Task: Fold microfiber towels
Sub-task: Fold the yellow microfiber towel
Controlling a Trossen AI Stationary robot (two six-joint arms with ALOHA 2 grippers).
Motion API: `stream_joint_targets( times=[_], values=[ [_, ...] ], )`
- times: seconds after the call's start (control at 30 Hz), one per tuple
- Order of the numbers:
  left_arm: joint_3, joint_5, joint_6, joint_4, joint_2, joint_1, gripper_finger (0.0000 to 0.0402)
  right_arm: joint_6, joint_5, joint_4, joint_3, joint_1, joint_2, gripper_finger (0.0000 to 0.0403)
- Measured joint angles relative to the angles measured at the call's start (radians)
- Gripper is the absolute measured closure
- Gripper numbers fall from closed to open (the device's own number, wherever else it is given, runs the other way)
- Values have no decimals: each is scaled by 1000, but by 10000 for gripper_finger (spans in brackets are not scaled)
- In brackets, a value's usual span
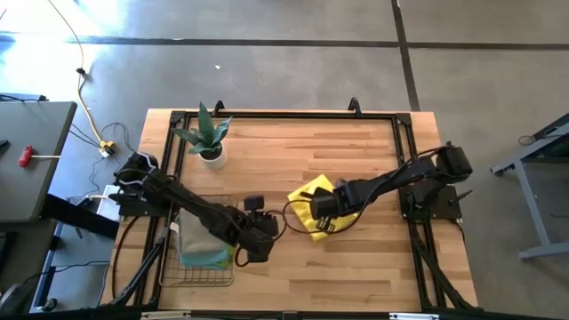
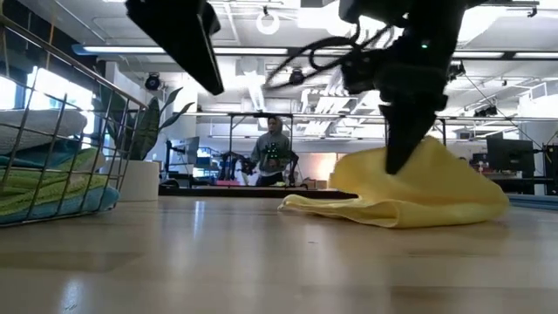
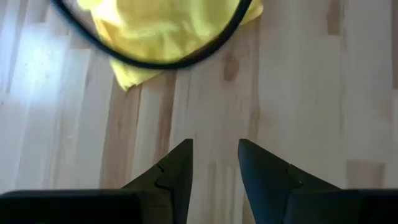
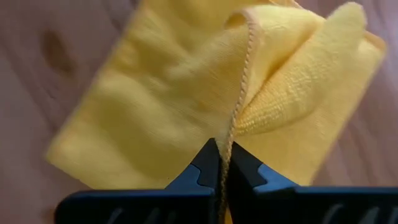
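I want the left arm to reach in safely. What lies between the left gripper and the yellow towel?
Bare wood only: the left wrist view shows the left gripper open above tabletop, the yellow towel ahead, with a dark cable hanging across the towel.

No readable text, label or sign anywhere.

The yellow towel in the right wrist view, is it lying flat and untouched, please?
No, the right gripper's fingers are shut on the yellow towel's stitched edge, bunching it.

yellow towel [image 4: 180, 106]: soft napped cloth, matt, stitched hem
table [image 1: 373, 258]: pale wood planks, smooth, faint sheen
basket [image 2: 52, 113]: thin dark metal wire, beside the table's edge
right gripper [image 4: 222, 167] fingers: matt black plastic, pinching the towel hem
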Motion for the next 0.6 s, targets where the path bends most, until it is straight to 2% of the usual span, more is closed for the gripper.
stream_joint_targets(
  times=[0.23, 0.6],
  values=[
    [0, -9, 0, -28, 0, -31, 282, 44, -4, 114, 24, 36, 56, 402],
    [0, -35, -9, -53, 0, -76, 282, 79, 7, 239, 24, 44, 48, 402]
  ],
)
